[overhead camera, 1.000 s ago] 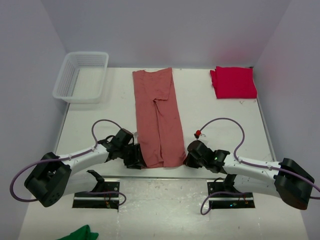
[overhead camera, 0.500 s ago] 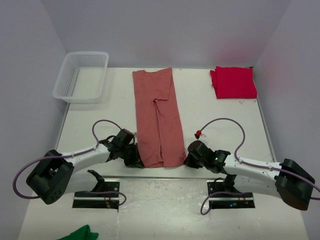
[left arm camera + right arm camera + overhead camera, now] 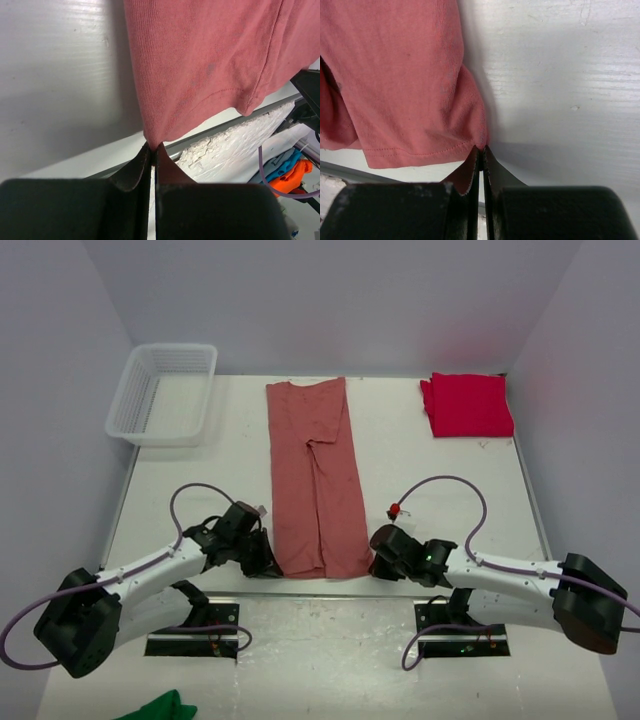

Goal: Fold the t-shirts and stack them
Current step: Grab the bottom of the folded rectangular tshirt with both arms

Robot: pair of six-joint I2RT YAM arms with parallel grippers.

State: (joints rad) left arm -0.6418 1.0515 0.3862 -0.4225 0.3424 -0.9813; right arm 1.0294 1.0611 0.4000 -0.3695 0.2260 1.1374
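Left wrist: left tool (image 3: 152,148) on salmon t-shirt (image 3: 200,60)

Bright, even overhead light throws only soft shadows on the white table (image 3: 200,470). Wrist views show streaky glare there; the near black fingers (image 3: 505,177) blur.

White table (image 3: 200,480), pale lilac walls (image 3: 330,300)

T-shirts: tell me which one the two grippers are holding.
The dusty salmon-red t-shirt, folded into a long strip in the middle: the left gripper and right gripper pinch its near corners. The crimson t-shirt lies folded at the far right, untouched.
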